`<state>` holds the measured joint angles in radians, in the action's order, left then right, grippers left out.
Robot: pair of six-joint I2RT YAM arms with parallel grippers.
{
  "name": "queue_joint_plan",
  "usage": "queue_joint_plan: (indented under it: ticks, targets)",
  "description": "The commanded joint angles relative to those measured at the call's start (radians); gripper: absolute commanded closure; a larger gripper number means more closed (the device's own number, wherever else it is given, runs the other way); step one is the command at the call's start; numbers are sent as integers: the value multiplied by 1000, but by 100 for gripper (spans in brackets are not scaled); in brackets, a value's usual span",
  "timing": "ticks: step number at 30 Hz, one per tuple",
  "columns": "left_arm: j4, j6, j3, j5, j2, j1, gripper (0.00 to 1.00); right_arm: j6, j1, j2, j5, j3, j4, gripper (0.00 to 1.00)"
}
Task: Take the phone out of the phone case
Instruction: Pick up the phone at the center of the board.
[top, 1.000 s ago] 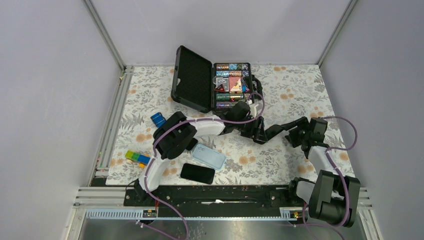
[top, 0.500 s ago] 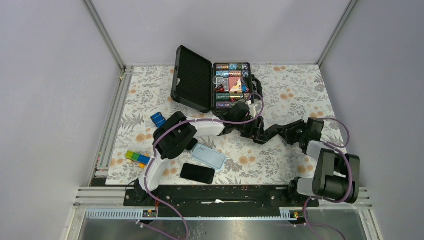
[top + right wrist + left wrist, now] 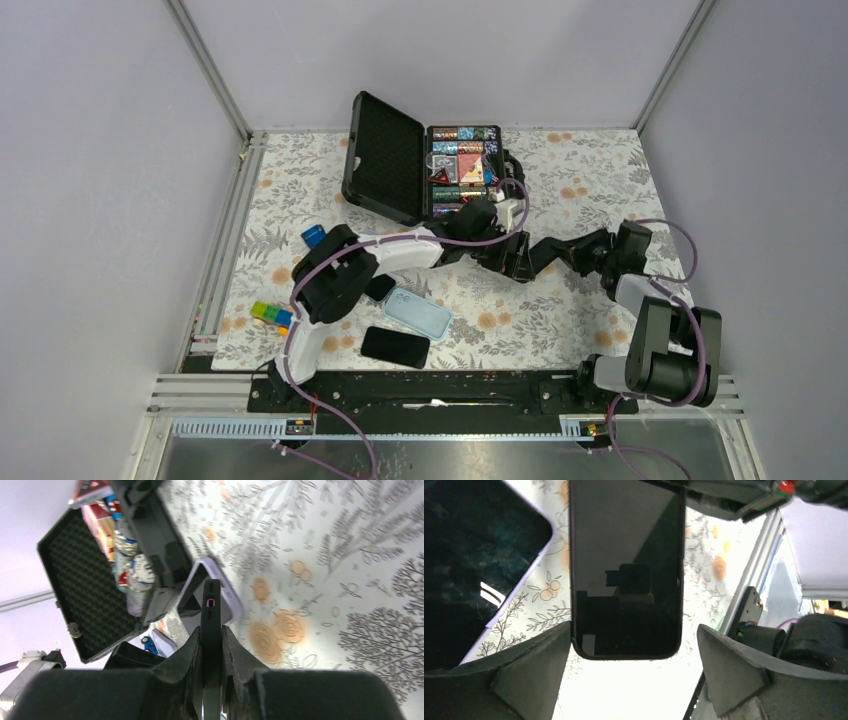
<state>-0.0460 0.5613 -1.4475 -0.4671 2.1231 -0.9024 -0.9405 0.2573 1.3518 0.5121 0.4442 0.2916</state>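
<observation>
The right gripper [image 3: 211,630] is clamped on the dark phone [image 3: 626,555], pinching its flat faces above the floral tabletop [image 3: 350,580]. The left gripper [image 3: 633,630] stands wide, one finger on each side of the screen. The lavender phone case [image 3: 474,565] lies just beside the phone, with tabletop showing between them.

Pale lilac-grey walls [image 3: 100,200] and aluminium corner posts [image 3: 205,65] enclose an evenly lit, floral-patterned tabletop [image 3: 590,170].
</observation>
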Motion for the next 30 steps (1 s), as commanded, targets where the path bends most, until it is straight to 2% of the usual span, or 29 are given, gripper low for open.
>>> queue_joint_plan:
  ticks: [1, 5, 7, 12, 16, 20, 24, 26, 30]
  targets:
    - [-59, -99, 31, -30, -156, -4, 1, 37, 0, -111, 61, 96, 8, 100]
    - [-40, -160, 61, 15, -251, 2, 1, 70, 0, -231, 87, 144, -55, 100]
    - [-10, -203, 66, 41, -293, 8, 1, 48, 0, -275, 131, 159, -29, 100]
    - [-37, -251, 168, 103, -454, 66, 1, -143, -1, -303, 311, 147, 245, 100]
    - [-51, -226, 223, 0, -553, 128, 1, -229, -22, -320, 411, 149, 446, 100]
    - [-48, -222, 246, -75, -638, 130, 1, -195, -129, -354, 445, 186, 486, 100]
    - [7, -207, 255, -67, -725, 152, 1, -123, -264, -378, 454, 240, 443, 100]
    - [32, -248, 272, -85, -784, 157, 1, -99, -321, -385, 457, 258, 438, 100]
    - [-28, -276, 371, -62, -896, 157, 1, -34, -416, -372, 485, 307, 431, 100]
